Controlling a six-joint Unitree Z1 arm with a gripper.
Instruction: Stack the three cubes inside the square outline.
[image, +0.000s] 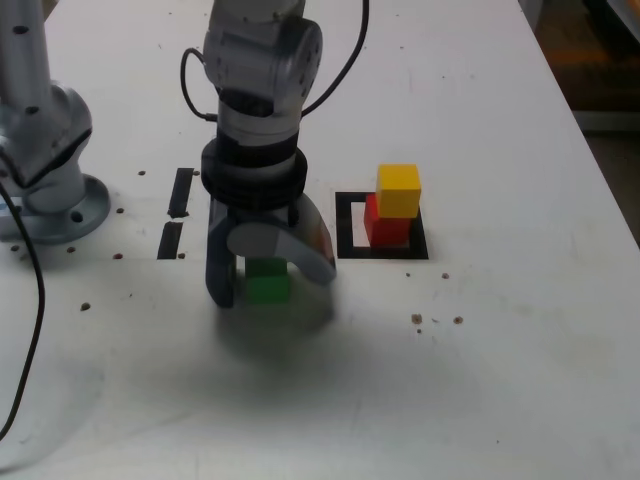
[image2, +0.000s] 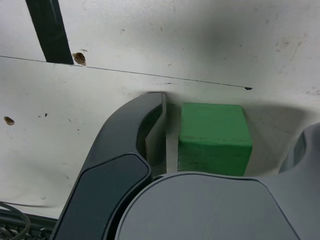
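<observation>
Hand (image: 268, 283), lower centre of the exterior view, straddles the green cube (image2: 215, 136), jaws spread, not yet pinching; light, rigid, matte block, best gripped on opposite flat sides.

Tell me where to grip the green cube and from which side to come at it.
Grip the green cube on its two opposite upright faces, coming straight down from above. It sits flat on the white table, alone, narrower than the claw, with clear space on both sides. The claw already straddles it, one finger beside a flat face, so closing there should probably hold it square.
</observation>
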